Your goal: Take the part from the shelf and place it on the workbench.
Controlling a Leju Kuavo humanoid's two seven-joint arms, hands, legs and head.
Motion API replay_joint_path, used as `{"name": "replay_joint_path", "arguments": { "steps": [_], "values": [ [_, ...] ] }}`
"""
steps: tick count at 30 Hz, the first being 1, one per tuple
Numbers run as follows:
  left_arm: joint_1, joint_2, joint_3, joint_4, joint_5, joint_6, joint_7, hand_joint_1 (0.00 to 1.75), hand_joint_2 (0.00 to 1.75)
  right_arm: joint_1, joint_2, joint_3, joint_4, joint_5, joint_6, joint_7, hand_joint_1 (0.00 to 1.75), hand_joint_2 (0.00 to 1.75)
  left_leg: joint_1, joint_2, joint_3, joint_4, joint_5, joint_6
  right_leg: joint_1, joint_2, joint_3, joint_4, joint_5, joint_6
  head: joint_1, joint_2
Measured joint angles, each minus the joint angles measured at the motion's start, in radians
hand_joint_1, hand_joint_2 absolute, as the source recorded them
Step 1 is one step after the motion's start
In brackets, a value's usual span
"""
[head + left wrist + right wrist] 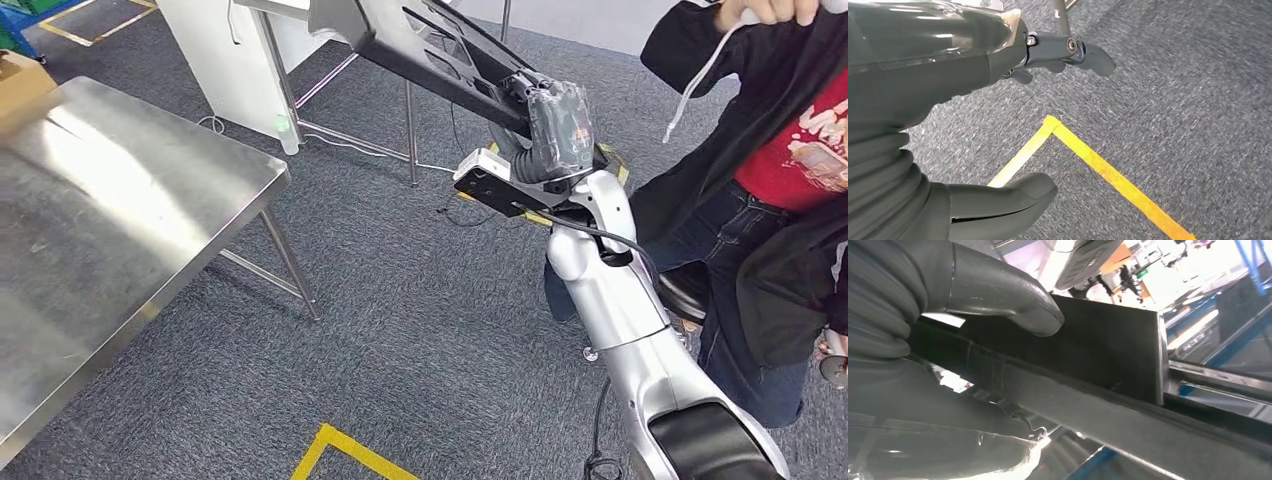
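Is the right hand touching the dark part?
Touching. In the right wrist view the right hand's thumb presses on the dark part; the head view shows it gripped.

We're looking at a workshop or factory-floor test area here, not a home or office. The floor is grey industrial carpet [420, 330] marked out with yellow tape lines [1108, 172], like zones on a shop floor. There's a bare stainless steel surface [110, 230] on thin metal legs, plus a white metal-framed stand [250, 60] behind it. In the right wrist view we can make out blue racking [1233, 335] and cluttered equipment under bright lights.
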Motion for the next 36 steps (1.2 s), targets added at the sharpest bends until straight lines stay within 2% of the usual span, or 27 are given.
{"name": "replay_joint_path", "arguments": {
  "steps": [1,3,4,5,6,7,8,10,11,12,14,16,18,19,21,23,24,25,26,27,28,30,31,32,34,35,36],
  "values": [
    [-0.001,0.0,0.0,0.0,0.0,0.0,-0.001,0.0,1.75,-0.002,-0.001,0.001,0.0,0.0,0.0,0.002,1.75,1.75,-0.005,0.009,0.011,-0.023,0.004,0.006,0.002,-0.009,0.002,-0.001,-0.002,0.004,0.0,0.0],
    [0.0,0.003,0.0,0.0,-0.001,0.0,-0.002,0.0,1.75,-0.003,-0.004,0.003,-0.003,-0.003,0.002,0.006,1.75,1.75,-0.008,-0.01,0.013,-0.031,0.005,0.018,0.004,-0.025,0.009,-0.006,-0.004,0.013,0.0,0.0],
    [0.002,0.003,0.0,0.0,-0.001,0.001,-0.002,0.0,1.75,-0.004,-0.008,0.003,-0.006,-0.005,0.004,0.008,1.75,1.75,-0.006,-0.021,0.019,-0.039,0.01,0.024,0.004,-0.018,0.01,-0.004,-0.008,0.017,0.002,0.0],
    [0.003,0.004,0.0,0.0,-0.001,0.001,-0.002,0.0,1.75,-0.006,-0.011,0.004,-0.009,-0.008,0.006,0.01,1.75,1.75,-0.003,-0.031,0.027,-0.048,0.015,0.031,0.003,0.001,0.006,0.012,-0.018,0.018,0.002,0.0],
    [0.002,0.003,0.001,0.0,-0.001,0.002,-0.002,0.0,1.75,-0.009,-0.016,0.004,-0.011,-0.01,0.01,0.011,1.75,1.75,0.001,-0.041,0.034,-0.056,0.021,0.036,0.002,0.027,-0.008,0.046,-0.035,0.017,0.003,0.0],
    [0.001,0.003,0.002,0.0,-0.001,0.002,-0.003,0.0,1.75,-0.011,-0.021,0.004,-0.012,-0.013,0.012,0.012,1.75,1.75,0.003,-0.051,0.036,-0.06,0.024,0.038,0.0,0.056,-0.035,0.102,-0.058,0.013,0.005,0.0],
    [0.0,0.003,0.003,0.0,-0.001,0.002,-0.003,0.0,1.75,-0.012,-0.024,0.005,-0.011,-0.016,0.015,0.012,1.75,1.75,0.004,-0.063,0.036,-0.06,0.025,0.041,-0.002,0.072,-0.068,0.168,-0.084,0.01,0.005,0.0],
    [0.001,0.002,0.006,0.0,0.0,0.002,-0.003,0.0,1.75,-0.011,-0.028,0.007,-0.008,-0.021,0.016,0.012,1.75,1.75,0.005,-0.091,0.036,-0.059,0.025,0.04,-0.005,0.081,-0.122,0.262,-0.108,0.015,0.008,0.0],
    [0.002,0.001,0.008,0.0,0.0,0.003,-0.003,0.0,1.75,-0.01,-0.029,0.009,-0.006,-0.022,0.016,0.012,1.75,1.75,0.005,-0.105,0.036,-0.058,0.024,0.039,-0.006,0.082,-0.126,0.26,-0.098,0.023,0.008,0.0],
    [0.003,0.0,0.008,0.0,0.001,0.003,-0.003,0.0,1.75,-0.01,-0.029,0.01,-0.005,-0.023,0.016,0.012,1.75,1.75,0.007,-0.12,0.036,-0.056,0.023,0.037,-0.009,0.085,-0.111,0.219,-0.075,0.033,0.009,0.0],
    [0.003,0.0,0.01,0.0,0.002,0.003,-0.003,0.0,1.75,-0.011,-0.029,0.013,-0.003,-0.025,0.015,0.012,1.75,1.75,0.009,-0.148,0.033,-0.045,0.017,0.027,-0.017,0.11,-0.05,0.084,-0.018,0.052,0.009,0.0],
    [0.005,0.001,0.014,0.0,0.006,0.003,-0.002,0.0,1.75,-0.013,-0.028,0.018,0.0,-0.026,0.015,0.01,1.75,1.75,0.008,-0.169,0.025,-0.034,0.011,0.014,-0.02,0.127,-0.013,0.009,0.009,0.049,0.009,0.0],
    [0.01,0.002,0.018,0.0,0.012,0.004,-0.003,0.0,1.75,-0.017,-0.022,0.025,0.008,-0.026,0.016,0.005,1.75,1.75,0.01,-0.182,0.018,-0.034,0.012,0.005,-0.017,0.115,-0.01,0.004,0.011,0.033,0.009,0.0],
    [0.014,0.003,0.02,0.0,0.014,0.005,-0.003,0.0,1.75,-0.022,-0.017,0.028,0.012,-0.026,0.016,0.003,1.75,1.75,0.011,-0.176,0.015,-0.031,0.01,0.001,-0.017,0.108,-0.009,0.003,0.012,0.026,0.009,0.0],
    [0.017,0.004,0.023,0.0,0.016,0.006,-0.004,0.0,1.75,-0.036,-0.006,0.033,0.023,-0.026,0.014,-0.001,1.75,1.75,0.01,-0.128,-0.006,0.012,-0.016,-0.007,-0.018,0.094,-0.008,0.001,0.013,0.014,0.004,0.0],
    [0.014,0.005,0.025,0.0,0.017,0.01,-0.005,0.0,1.75,-0.048,0.004,0.037,0.034,-0.022,0.013,-0.002,1.75,1.75,0.01,-0.074,-0.066,0.129,-0.074,-0.015,-0.014,0.078,-0.007,0.001,0.011,0.005,-0.001,0.0],
    [0.013,0.005,0.027,0.0,0.016,0.012,-0.005,0.0,1.75,-0.05,0.008,0.04,0.04,-0.02,0.013,-0.002,1.75,1.75,0.011,-0.064,-0.102,0.194,-0.1,-0.016,-0.011,0.068,-0.007,0.001,0.01,0.002,-0.002,0.0],
    [0.014,0.005,0.029,0.0,0.016,0.014,-0.005,0.0,1.75,-0.051,0.012,0.044,0.046,-0.016,0.013,-0.002,1.75,1.75,0.012,-0.06,-0.127,0.239,-0.111,-0.016,-0.008,0.057,-0.007,0.001,0.008,-0.001,-0.002,0.0],
    [0.014,0.004,0.031,0.0,0.016,0.015,-0.004,0.0,1.75,-0.052,0.017,0.047,0.051,-0.014,0.013,-0.002,1.75,1.75,0.012,-0.058,-0.135,0.247,-0.103,-0.014,-0.005,0.047,-0.006,0.001,0.006,-0.003,-0.002,0.0],
    [0.014,0.004,0.033,0.0,0.016,0.015,-0.004,0.0,1.75,-0.052,0.021,0.051,0.056,-0.012,0.012,-0.001,1.75,1.75,0.011,-0.056,-0.123,0.218,-0.08,-0.009,-0.002,0.036,-0.004,0.001,0.005,-0.005,-0.002,0.0],
    [0.014,0.005,0.034,0.0,0.016,0.016,-0.004,0.0,1.75,-0.054,0.025,0.054,0.06,-0.011,0.012,-0.001,1.75,1.75,0.007,-0.045,-0.091,0.156,-0.047,0.0,0.001,0.025,-0.001,0.001,0.002,-0.007,-0.002,0.0],
    [0.012,0.007,0.035,0.0,0.016,0.016,-0.004,0.0,1.75,-0.061,0.03,0.057,0.066,-0.01,0.012,-0.001,1.75,1.75,-0.008,-0.001,-0.021,0.026,0.0,0.023,0.008,0.004,0.006,0.0,-0.003,-0.007,-0.002,0.0],
    [0.011,0.009,0.036,0.0,0.016,0.017,-0.004,0.0,1.75,-0.066,0.032,0.058,0.069,-0.01,0.012,-0.001,1.75,1.75,-0.015,0.014,-0.001,-0.011,0.008,0.031,0.011,-0.007,0.009,-0.001,-0.006,-0.005,-0.002,0.0],
    [0.01,0.01,0.038,0.0,0.017,0.017,-0.004,0.0,1.75,-0.07,0.034,0.059,0.073,-0.011,0.012,-0.001,1.75,1.75,-0.019,0.019,0.005,-0.026,0.008,0.036,0.012,-0.018,0.012,-0.003,-0.009,-0.001,-0.002,0.0],
    [0.011,0.012,0.042,0.0,0.019,0.018,-0.004,0.0,1.75,-0.077,0.042,0.061,0.082,-0.011,0.013,-0.001,1.75,1.75,-0.016,-0.007,0.013,-0.039,0.013,0.041,0.016,-0.036,0.019,-0.008,-0.013,0.007,-0.002,0.0],
    [0.013,0.011,0.043,0.0,0.02,0.018,-0.005,0.0,1.75,-0.08,0.045,0.062,0.087,-0.011,0.013,-0.002,1.75,1.75,-0.013,-0.018,0.022,-0.051,0.019,0.043,0.016,-0.028,0.021,-0.005,-0.017,0.01,-0.001,0.0],
    [0.014,0.011,0.044,0.0,0.02,0.018,-0.005,0.0,1.75,-0.084,0.048,0.063,0.091,-0.011,0.013,-0.003,1.75,1.75,-0.009,-0.029,0.032,-0.064,0.026,0.047,0.016,-0.006,0.015,0.014,-0.027,0.011,-0.001,0.0]
  ]
}}
